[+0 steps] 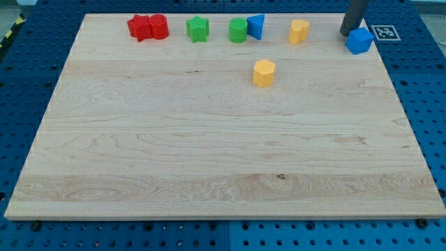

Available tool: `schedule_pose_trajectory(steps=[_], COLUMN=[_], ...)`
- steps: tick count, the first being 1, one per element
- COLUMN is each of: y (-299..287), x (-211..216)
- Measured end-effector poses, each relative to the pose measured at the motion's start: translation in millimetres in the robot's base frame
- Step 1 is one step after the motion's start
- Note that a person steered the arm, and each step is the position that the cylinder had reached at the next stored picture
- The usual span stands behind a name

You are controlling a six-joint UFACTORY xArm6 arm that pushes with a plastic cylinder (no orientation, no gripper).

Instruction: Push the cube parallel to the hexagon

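A blue cube (pixel 359 40) sits at the top right corner of the wooden board (pixel 209 139). My tip (pixel 348 34) rests just to the left of the cube, touching or nearly touching its upper left side. A yellow hexagon (pixel 264 72) lies lower, towards the middle of the view, well left of the cube.
Along the top edge from left to right stand a red star (pixel 139 28), a red cylinder (pixel 159 26), a green star (pixel 198 29), a green cylinder (pixel 238 31), a blue triangle (pixel 256 26) and a yellow heart (pixel 299 31). A marker tag (pixel 385 32) lies off the board's top right corner.
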State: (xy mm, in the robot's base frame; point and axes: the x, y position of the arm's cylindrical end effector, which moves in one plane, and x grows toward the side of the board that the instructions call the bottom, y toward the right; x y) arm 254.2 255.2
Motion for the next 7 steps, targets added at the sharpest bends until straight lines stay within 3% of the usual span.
schedule_pose_trajectory(steps=[2,6,7], y=[10.2,13.4,31.5], x=[4.1,83.5,86.3])
